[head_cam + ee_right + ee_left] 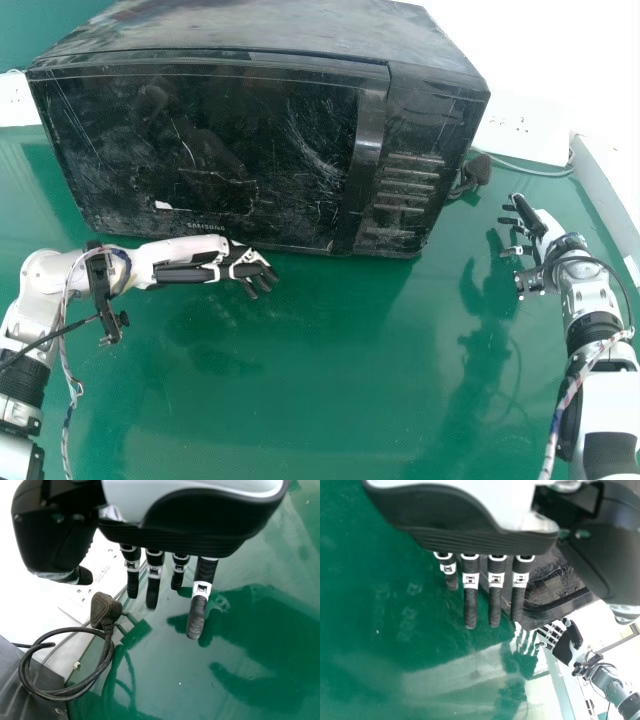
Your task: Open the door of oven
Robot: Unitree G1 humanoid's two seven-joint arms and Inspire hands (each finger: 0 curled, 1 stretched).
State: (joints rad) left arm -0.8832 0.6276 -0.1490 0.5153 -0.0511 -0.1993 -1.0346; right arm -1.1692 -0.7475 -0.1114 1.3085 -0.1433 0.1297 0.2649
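Left hand: [250, 270] open, fingers straight, holding nothing; just before the oven's near lower edge, palm side not clear in the head view
Right hand: [547, 238] open, fingers extended with slight bend, empty; off the oven's right side
Handle: [368, 140] upright bar at the door's right edge, long axis running up the front; lies right of and beyond the left hand, left of the right hand
Nearer hand: left, by the head view; gap in depth uncertain
Door: [200, 135] shut, facing the robot
Oven: [250, 42] on the green table [300, 380], control panel [428, 130] beside the handle
Plug: [104, 611] on the table near the right hand, unplugged
Next, judged: fingers behind the bar, pull toward robot; the oven may slide if unbraced
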